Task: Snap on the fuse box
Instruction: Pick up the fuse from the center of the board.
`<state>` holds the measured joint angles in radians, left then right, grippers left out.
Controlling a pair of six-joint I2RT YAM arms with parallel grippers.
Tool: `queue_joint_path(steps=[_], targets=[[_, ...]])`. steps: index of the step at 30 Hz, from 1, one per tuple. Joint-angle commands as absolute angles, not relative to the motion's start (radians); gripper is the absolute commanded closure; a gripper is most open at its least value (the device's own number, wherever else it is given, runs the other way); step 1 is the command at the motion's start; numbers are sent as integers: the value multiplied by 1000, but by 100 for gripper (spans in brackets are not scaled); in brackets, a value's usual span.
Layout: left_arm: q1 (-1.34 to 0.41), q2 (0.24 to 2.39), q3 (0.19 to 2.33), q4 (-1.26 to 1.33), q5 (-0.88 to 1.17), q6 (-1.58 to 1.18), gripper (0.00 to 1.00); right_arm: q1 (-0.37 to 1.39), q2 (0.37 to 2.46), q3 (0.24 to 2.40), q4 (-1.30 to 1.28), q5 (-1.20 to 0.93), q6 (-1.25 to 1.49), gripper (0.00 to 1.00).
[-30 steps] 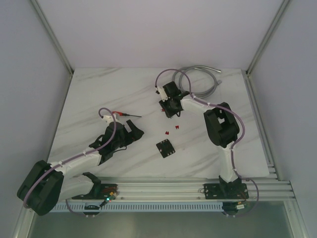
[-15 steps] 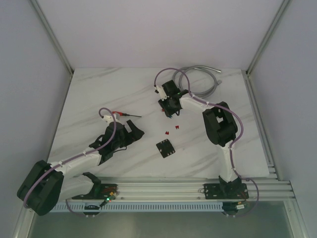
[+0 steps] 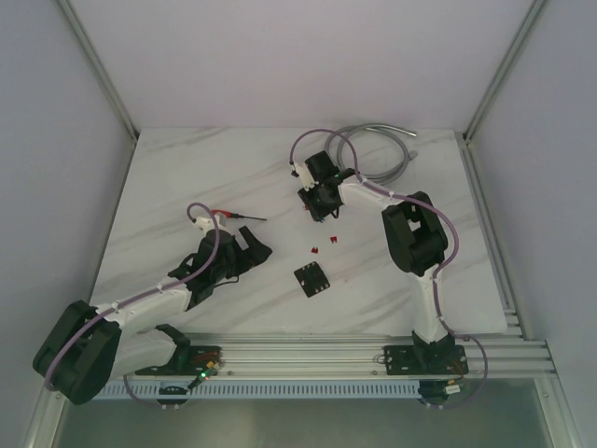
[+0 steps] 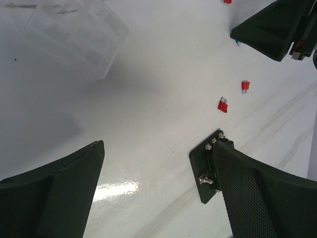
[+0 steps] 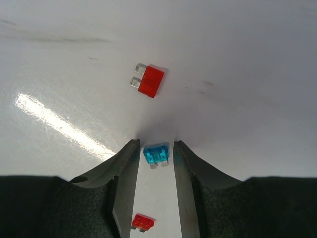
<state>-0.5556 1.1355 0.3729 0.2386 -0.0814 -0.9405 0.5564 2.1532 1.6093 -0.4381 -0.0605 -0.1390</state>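
My white marbled surface [image 3: 187, 168] carries the fuse box [image 3: 312, 279] near its front edge, loose red fuses [image 3: 316, 250] just beyond it, a red-handled screwdriver [image 3: 233, 215] at left, a grey cable [image 3: 382, 124] at the far right, and a blue fuse [image 5: 156, 154].

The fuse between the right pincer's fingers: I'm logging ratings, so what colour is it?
The fuse is blue, seen best in the right wrist view.

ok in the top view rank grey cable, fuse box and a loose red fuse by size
1. grey cable, clearly largest
2. fuse box
3. red fuse, just a speck
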Motion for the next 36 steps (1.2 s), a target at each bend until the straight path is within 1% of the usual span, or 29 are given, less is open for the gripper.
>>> queue_joint_path(steps=[1,13,17,21,28,36], targets=[[-551,1152,388,239,-68,-933,0,561,2158,1601,-560,-86,-149,60],[-551,1159,390,241,-64,-931,0,560,2161,1603,-568,-91,-160,62],[-551,1161,391,244,-58,-932,0,560,2175,1606,-571,-85,-155,69],[-551,1161,392,248,-54,-930,3,561,2164,1599,-573,-76,-135,72],[-553,1175,408,273,-29,-920,6,567,2108,1562,-546,-49,-47,79],[-578,1217,440,361,-24,-919,11,592,1973,1460,-433,-30,129,79]])
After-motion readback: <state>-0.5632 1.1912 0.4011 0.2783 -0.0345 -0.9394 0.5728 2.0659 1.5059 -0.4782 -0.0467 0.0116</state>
